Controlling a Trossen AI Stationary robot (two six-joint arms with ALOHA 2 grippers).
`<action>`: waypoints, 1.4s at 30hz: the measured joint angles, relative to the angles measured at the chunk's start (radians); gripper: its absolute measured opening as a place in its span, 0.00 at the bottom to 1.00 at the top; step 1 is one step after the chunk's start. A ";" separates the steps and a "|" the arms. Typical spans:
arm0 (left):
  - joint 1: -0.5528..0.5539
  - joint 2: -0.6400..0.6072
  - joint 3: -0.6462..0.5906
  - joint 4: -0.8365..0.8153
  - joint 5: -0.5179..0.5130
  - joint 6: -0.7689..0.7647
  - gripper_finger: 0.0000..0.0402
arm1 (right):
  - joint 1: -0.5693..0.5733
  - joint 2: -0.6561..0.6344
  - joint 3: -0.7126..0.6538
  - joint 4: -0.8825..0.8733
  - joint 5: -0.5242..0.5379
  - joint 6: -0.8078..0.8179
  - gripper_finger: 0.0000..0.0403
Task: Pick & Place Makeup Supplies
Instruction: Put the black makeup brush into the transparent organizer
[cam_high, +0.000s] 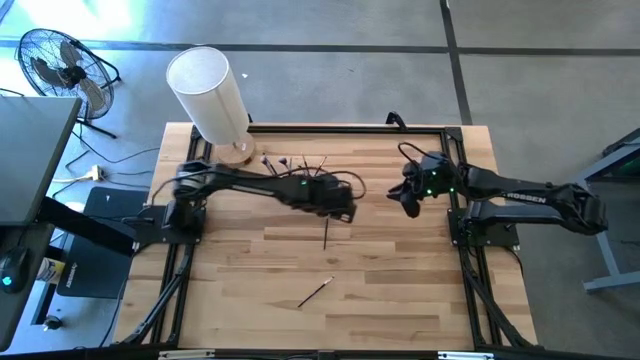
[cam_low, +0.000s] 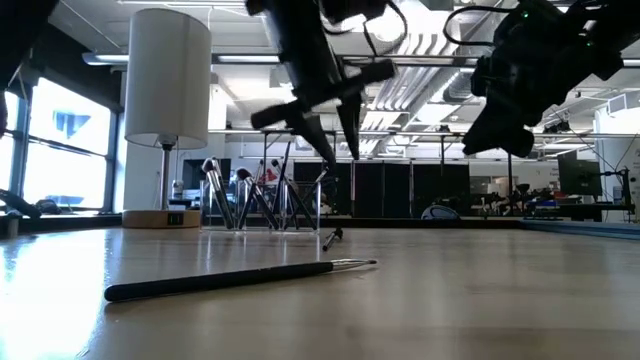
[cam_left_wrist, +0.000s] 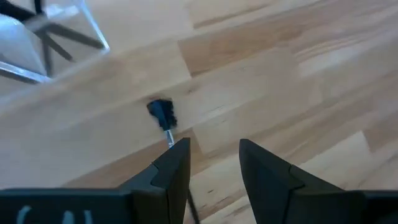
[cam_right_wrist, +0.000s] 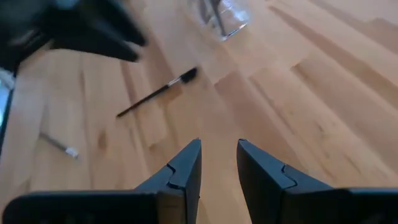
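Two makeup brushes lie flat on the wooden table. A dark one (cam_high: 326, 234) rests mid-table and another (cam_high: 316, 291) lies nearer the front edge. More brushes stand in a small clear holder (cam_high: 295, 165) at the far side. My left gripper (cam_high: 345, 210) hovers open just above the mid-table brush. In the left wrist view the brush's bristle tip (cam_left_wrist: 161, 113) shows ahead of one finger and its handle runs beneath that finger. My right gripper (cam_high: 405, 200) hangs open over the table's right part, with nothing between its fingers (cam_right_wrist: 186, 162).
A tall white cylinder (cam_high: 208, 90) on a wooden base stands at the far left corner, beside the holder. Black frame rails (cam_high: 455, 230) run along the table's sides. A floor fan (cam_high: 60, 65) stands off the table. Bare wood lies around the near brush (cam_low: 240, 278).
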 joint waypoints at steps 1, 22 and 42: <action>0.009 0.032 0.031 -0.014 0.021 -0.011 0.34 | 0.000 -0.007 0.000 -0.011 -0.013 -0.013 0.24; 0.062 0.272 0.143 -0.127 0.027 -0.164 0.34 | 0.002 -0.029 0.000 -0.100 -0.087 -0.117 0.24; 0.031 0.291 0.239 -0.133 0.106 -0.055 0.03 | 0.002 -0.030 0.000 -0.102 -0.084 -0.155 0.24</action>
